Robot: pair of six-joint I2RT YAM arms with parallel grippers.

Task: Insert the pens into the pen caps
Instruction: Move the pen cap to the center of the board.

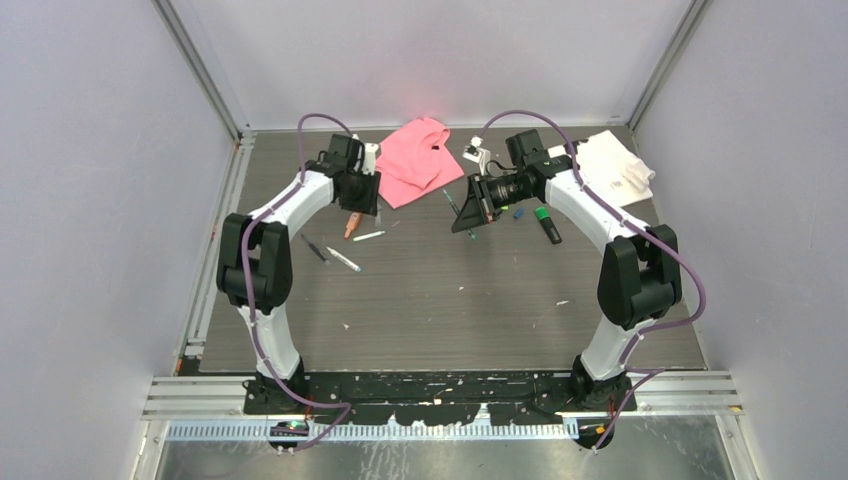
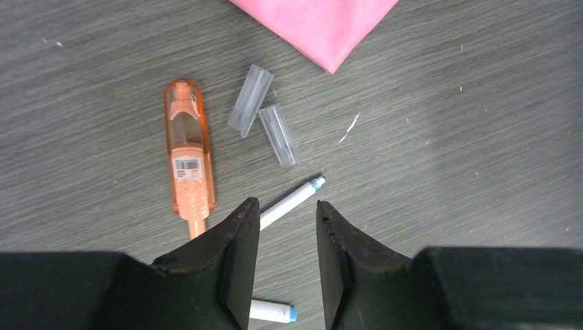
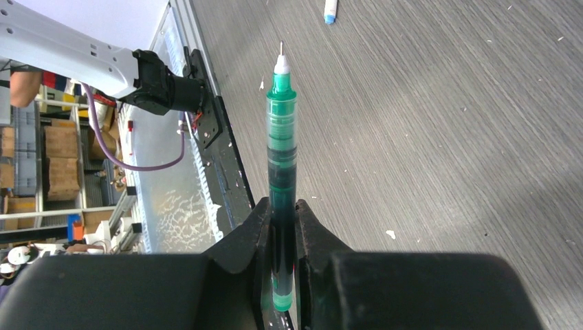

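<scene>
The right gripper [image 3: 282, 214] was clamped on a green pen [image 3: 282, 137], its tip pointed outward. The left gripper [image 2: 286, 206] was seen partly open and empty over a white pen [image 2: 294, 198]. Two clear caps [image 2: 251, 100] were laid beside an orange pen [image 2: 187, 158].

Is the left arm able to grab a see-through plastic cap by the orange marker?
Probably yes: the two clear plastic caps lie uncovered just ahead of the left gripper.
</scene>
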